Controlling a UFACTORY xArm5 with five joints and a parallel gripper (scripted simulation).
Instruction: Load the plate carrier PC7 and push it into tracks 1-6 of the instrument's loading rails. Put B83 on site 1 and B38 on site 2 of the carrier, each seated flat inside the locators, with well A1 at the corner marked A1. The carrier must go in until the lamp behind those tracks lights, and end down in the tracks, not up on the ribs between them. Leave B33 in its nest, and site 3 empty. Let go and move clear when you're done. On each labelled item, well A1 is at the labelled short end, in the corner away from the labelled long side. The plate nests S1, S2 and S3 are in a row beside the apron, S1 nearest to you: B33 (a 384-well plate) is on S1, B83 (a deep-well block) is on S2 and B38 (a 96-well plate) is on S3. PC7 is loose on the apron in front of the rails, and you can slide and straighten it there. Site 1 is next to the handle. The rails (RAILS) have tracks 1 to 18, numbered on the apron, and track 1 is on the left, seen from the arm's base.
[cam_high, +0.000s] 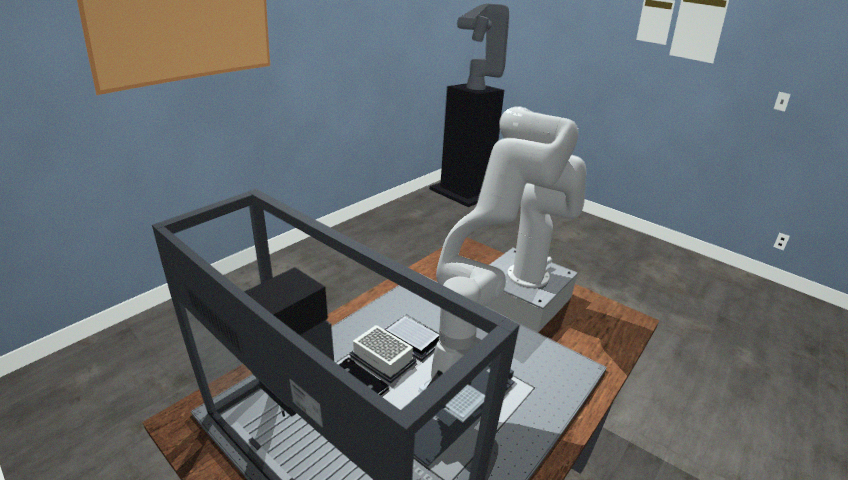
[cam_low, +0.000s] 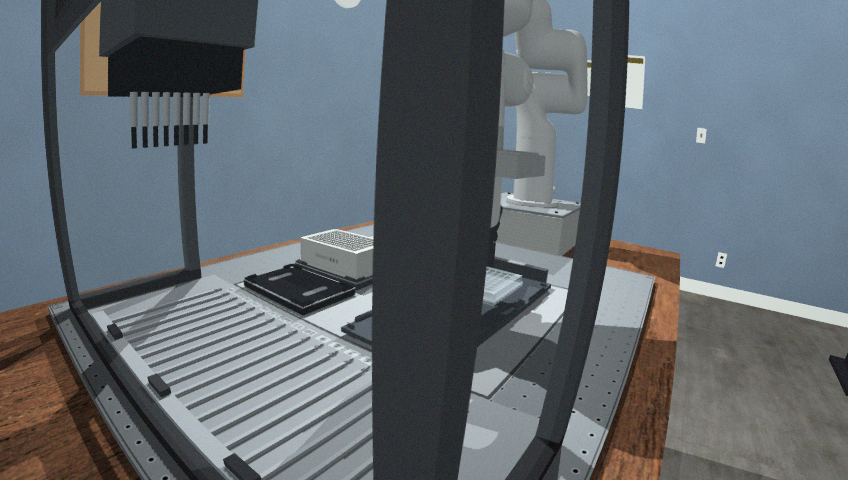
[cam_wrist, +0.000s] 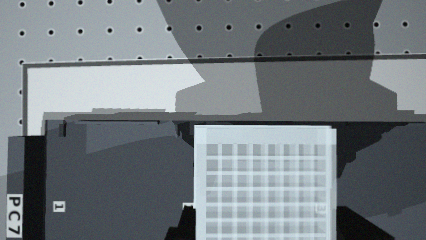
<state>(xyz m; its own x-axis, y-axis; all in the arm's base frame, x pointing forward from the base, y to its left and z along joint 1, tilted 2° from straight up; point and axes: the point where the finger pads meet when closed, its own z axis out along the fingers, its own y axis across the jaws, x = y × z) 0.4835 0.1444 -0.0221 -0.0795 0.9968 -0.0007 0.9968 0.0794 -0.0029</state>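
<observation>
The jaws (cam_high: 467, 386) (cam_low: 492, 252) were grasping plate B38 (cam_high: 464, 402) (cam_low: 501, 284) (cam_wrist: 265, 190) at carrier PC7's (cam_high: 458, 437) (cam_low: 523, 303) (cam_wrist: 115, 180) middle, its long axis crosswise to the carrier's; whether it sat flat, I couldn't tell. The top view showed B33 (cam_high: 412, 333), hidden in the exterior view; only the wrist view made "PC7" legible. I counted one carrier, two plates, one deep-well block (cam_high: 382, 347) (cam_low: 337, 255) and one bare nest (cam_high: 364, 376) (cam_low: 299, 287).

From my station I list: 1 cork board (cam_high: 178, 41) on the blue wall (cam_high: 357, 77); 2 white sheets with dark top bands, the smaller (cam_high: 655, 22) beside the larger (cam_high: 698, 32); 1 switch plate (cam_high: 781, 101) (cam_low: 701, 135) above 1 outlet plate (cam_high: 781, 240) (cam_low: 721, 259); 1 black pedestal (cam_high: 471, 142) on the grey floor (cam_high: 731, 333) (cam_low: 743, 368), bearing a grey arm-shaped figure (cam_high: 496, 41).
</observation>
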